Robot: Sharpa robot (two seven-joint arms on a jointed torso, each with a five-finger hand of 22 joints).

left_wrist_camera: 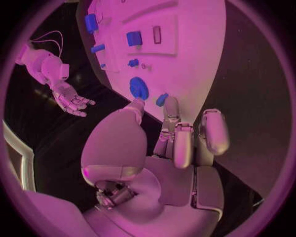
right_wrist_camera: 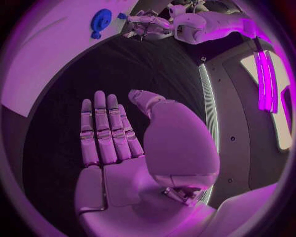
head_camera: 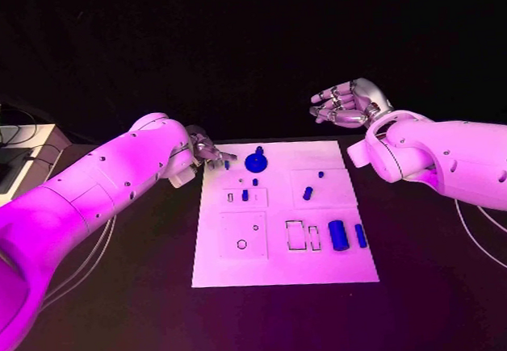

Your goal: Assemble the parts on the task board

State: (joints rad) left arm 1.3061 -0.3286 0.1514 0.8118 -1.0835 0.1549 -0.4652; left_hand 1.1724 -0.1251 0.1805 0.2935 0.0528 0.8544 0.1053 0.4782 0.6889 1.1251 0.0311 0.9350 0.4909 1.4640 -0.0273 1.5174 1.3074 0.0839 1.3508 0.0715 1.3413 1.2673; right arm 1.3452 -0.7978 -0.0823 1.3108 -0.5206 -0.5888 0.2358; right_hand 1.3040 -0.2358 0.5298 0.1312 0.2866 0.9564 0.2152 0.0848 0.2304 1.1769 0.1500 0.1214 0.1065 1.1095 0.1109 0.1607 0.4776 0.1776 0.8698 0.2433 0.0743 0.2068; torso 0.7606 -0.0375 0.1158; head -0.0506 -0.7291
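The white task board (head_camera: 283,258) lies mid-table. A blue round part (head_camera: 256,161) stands near its far edge, with small blue pieces (head_camera: 244,195) and two larger blue cylinders (head_camera: 338,234) further down. My left hand (head_camera: 206,154) hovers at the board's far left corner, fingers apart. One fingertip (left_wrist_camera: 170,106) is beside a small blue piece (left_wrist_camera: 162,99), and the thumb is close to the round part (left_wrist_camera: 138,89). My right hand (head_camera: 344,104) is raised beyond the far right corner, palm (right_wrist_camera: 114,148) flat, holding nothing.
Outlined slots (head_camera: 302,235) are marked on the board. A pale stand with cables (head_camera: 13,156) sits at the table's far left. Black table (head_camera: 135,313) surrounds the board on all sides.
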